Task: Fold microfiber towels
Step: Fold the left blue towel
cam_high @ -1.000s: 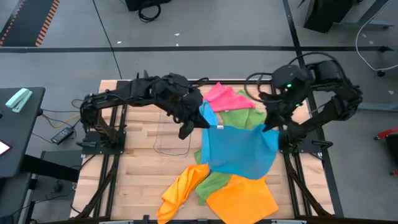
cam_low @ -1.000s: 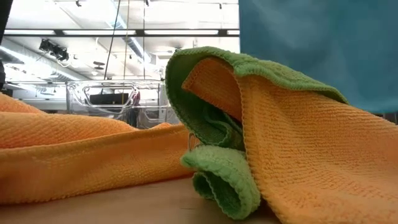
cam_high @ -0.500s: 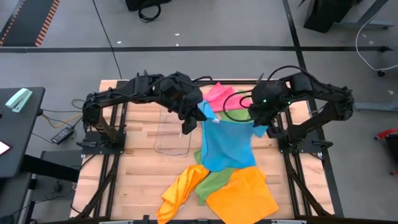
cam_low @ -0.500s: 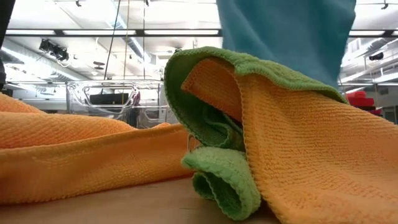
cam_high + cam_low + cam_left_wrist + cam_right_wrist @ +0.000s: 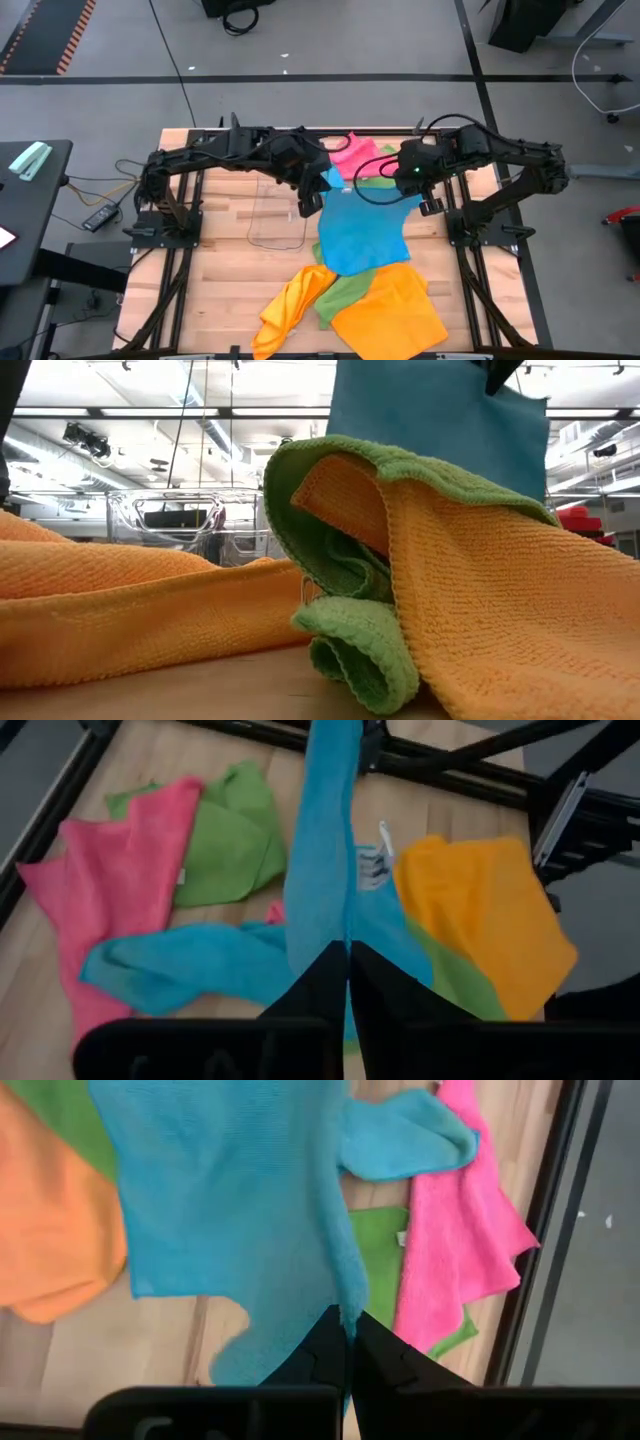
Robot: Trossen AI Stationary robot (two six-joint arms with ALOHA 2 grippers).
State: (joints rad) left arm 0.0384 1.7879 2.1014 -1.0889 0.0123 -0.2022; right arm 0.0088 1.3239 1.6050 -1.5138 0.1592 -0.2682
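A sky-blue towel [image 5: 365, 235] hangs spread between my two grippers above the table's middle. My left gripper [image 5: 320, 192] is shut on its upper left corner and my right gripper [image 5: 418, 192] on its upper right corner. The low view shows the towel [image 5: 440, 425] hanging behind a heap of orange and green towels [image 5: 470, 580], which hides its lower edge. On the table below it lie a pink towel [image 5: 355, 155], a green one [image 5: 385, 185] and a second blue one [image 5: 170, 965]. My left gripper pinches the blue towel's upper edge [image 5: 335, 935] between its two fingers, slanting down from the table's left. The cloth hangs below and runs on toward the other gripper. My right gripper pinches the towel's opposite upper edge [image 5: 345, 1305] between its two fingers, pointing steeply down. The cloth hangs below the fingers, a little slack between the two holds.
A clear plastic tray [image 5: 275, 215] stands left of the hanging towel. Two orange towels [image 5: 390, 310] [image 5: 290, 305] with a green one [image 5: 345, 295] between them lie at the near edge. Bare wood shows at the near left [image 5: 220, 290].
My right gripper has come down and toward the table's left, nearer my left gripper, tipping to point more steeply down. My left gripper has sunk a little. The blue towel, stretched wide before, now hangs narrower and lower between the two holds.
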